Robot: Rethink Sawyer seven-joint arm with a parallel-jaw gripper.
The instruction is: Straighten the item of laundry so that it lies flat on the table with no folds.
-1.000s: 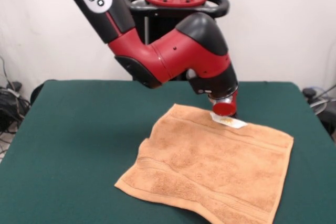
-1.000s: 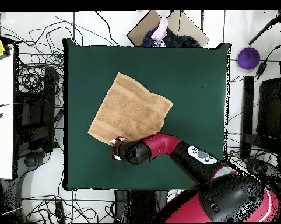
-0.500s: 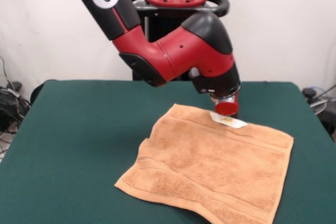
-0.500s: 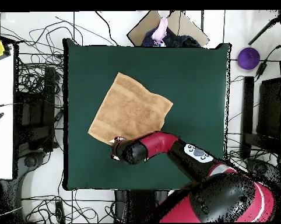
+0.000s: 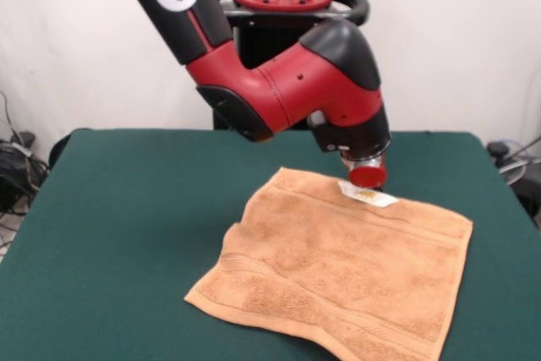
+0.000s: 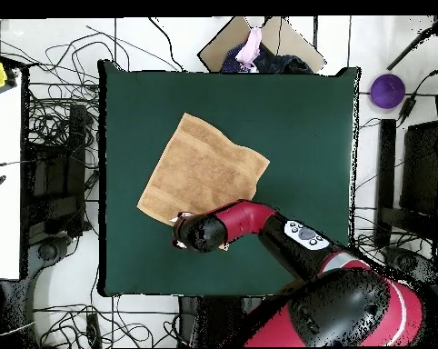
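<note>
Towel (image 5: 338, 272) spread on table (image 5: 127, 209), jaws (image 5: 368, 177) above its tag (image 5: 368, 196)

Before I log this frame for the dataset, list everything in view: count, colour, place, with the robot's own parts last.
towel: one, peach-orange, spread on the table, one edge still wavy, woven bands near two edges.
tag: one, white, at the towel's edge below the hand.
table: one, dark green top, far wider than the towel.
cables: many, black, on the floor around the table in the overhead view.
purple round object: one, on the floor beside a table corner.
cardboard piece: one, brown, beyond the table edge opposite the robot, with pink and dark items on it.
arm: one, red and black, reaching down over the towel.
hand: one, red tip just above the tag; whether open or shut cannot be seen.
</note>
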